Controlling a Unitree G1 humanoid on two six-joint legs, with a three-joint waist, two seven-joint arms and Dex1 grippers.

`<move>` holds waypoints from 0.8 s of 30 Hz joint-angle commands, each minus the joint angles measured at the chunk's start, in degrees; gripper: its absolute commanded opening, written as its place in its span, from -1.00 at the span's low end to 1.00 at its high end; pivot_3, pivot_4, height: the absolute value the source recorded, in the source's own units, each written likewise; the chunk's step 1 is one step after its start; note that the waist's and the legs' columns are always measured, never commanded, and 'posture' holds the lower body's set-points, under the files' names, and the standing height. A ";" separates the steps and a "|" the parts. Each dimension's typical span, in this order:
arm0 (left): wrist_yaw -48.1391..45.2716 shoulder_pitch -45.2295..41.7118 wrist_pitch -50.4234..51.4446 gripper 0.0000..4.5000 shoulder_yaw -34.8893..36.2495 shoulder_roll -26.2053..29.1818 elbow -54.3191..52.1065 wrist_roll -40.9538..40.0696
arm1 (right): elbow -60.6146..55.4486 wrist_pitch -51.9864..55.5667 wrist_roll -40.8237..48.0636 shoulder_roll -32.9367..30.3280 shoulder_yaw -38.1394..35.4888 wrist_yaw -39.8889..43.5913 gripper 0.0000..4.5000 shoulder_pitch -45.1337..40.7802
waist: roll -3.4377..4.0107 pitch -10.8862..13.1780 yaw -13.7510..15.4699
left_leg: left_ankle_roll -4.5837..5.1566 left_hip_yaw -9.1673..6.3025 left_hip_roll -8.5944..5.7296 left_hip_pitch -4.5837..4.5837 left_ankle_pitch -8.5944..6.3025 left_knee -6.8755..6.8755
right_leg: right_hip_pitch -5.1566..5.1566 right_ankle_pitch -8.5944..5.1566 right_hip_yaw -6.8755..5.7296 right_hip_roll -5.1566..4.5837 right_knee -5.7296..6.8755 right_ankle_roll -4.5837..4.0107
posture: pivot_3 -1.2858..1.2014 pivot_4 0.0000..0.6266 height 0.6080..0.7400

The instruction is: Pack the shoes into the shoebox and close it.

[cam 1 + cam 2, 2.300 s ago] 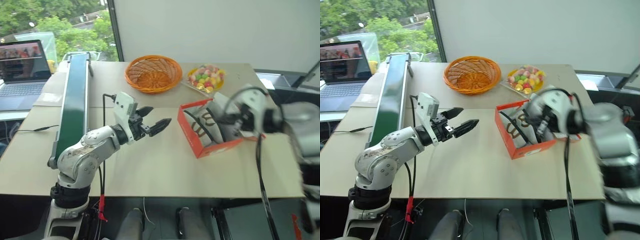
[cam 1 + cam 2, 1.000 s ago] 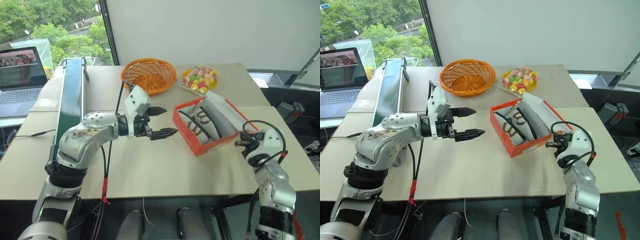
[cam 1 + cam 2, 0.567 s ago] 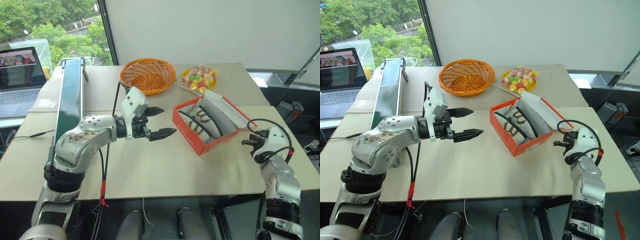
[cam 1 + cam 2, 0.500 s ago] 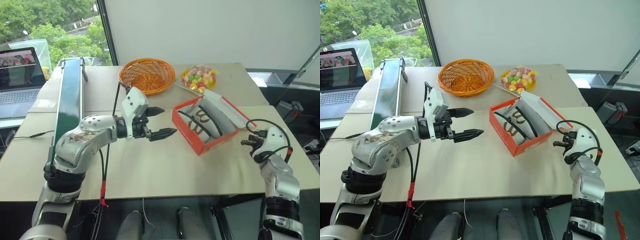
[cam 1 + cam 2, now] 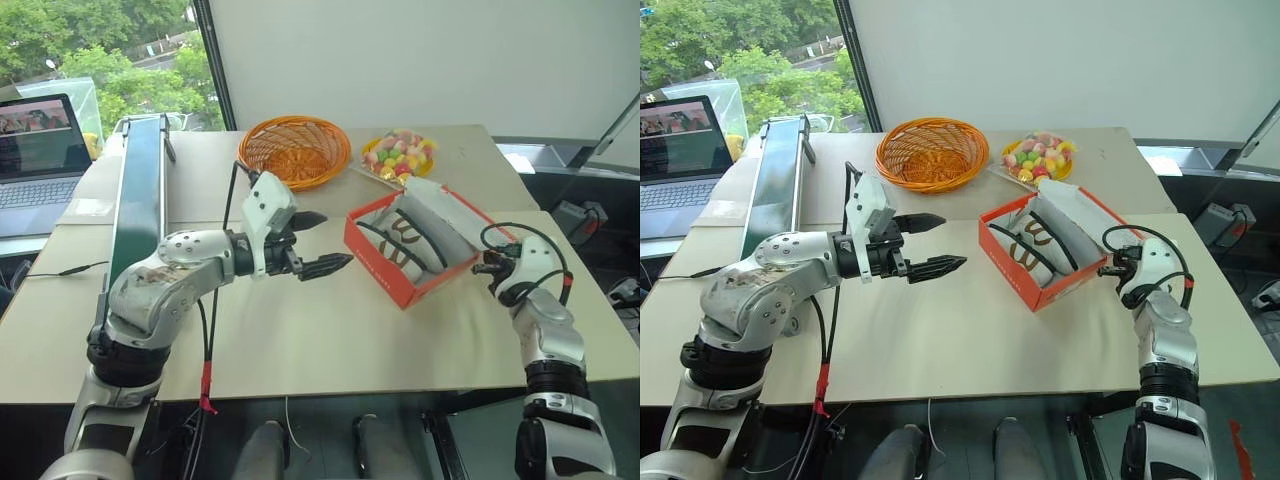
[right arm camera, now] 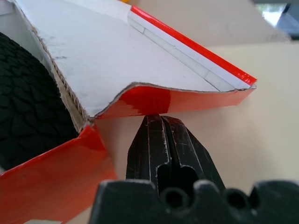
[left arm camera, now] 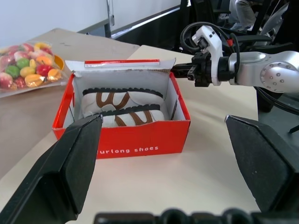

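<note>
Both shoes (image 7: 122, 108) are in the shoebox (image 5: 385, 268) mid-table, my closed, empty right gripper (image 6: 161, 122) is tucked under the open lid (image 6: 121, 60), left gripper (image 5: 312, 243) wide open nearby, so a clumsy nudge could shove the box instead of flipping it.

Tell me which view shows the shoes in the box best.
Left wrist view: both shoes lie side by side in the open red shoebox, brown trim visible. The eye views show them from above, smaller. The right wrist view shows a black treaded sole beside the lid.
</note>
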 commanded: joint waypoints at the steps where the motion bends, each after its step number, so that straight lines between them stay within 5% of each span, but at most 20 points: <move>1: 0.27 -0.27 -0.05 1.00 1.57 0.04 -1.70 -0.87 | -3.39 -12.71 -2.18 -0.96 2.36 2.23 -0.97 -0.66 | 0.00 0.00 -0.19 | 0.00 0.02 0.00 0.01 0.00 0.00 | 0.00 0.00 0.02 0.00 0.00 0.00 | 0.03 -0.52 1.00; 11: -0.96 -1.24 -1.34 1.00 0.70 -0.23 0.18 0.25 | -15.03 -21.04 -4.26 -1.97 9.55 9.06 -0.97 1.74 | -0.01 0.01 -0.88 | 0.00 0.08 0.00 0.05 0.00 0.00 | 0.00 -0.02 0.10 0.00 0.03 0.04 | 0.03 -0.52 1.00; 24: -0.74 -0.19 -2.11 1.00 1.34 -0.18 0.07 0.79 | -7.44 -3.12 -9.15 -10.90 13.42 12.80 -0.97 -5.96 | -0.01 0.03 -0.24 | 0.00 0.16 0.00 0.05 0.00 0.00 | -0.04 -0.01 0.16 0.00 0.04 0.03 | 0.03 -0.52 1.00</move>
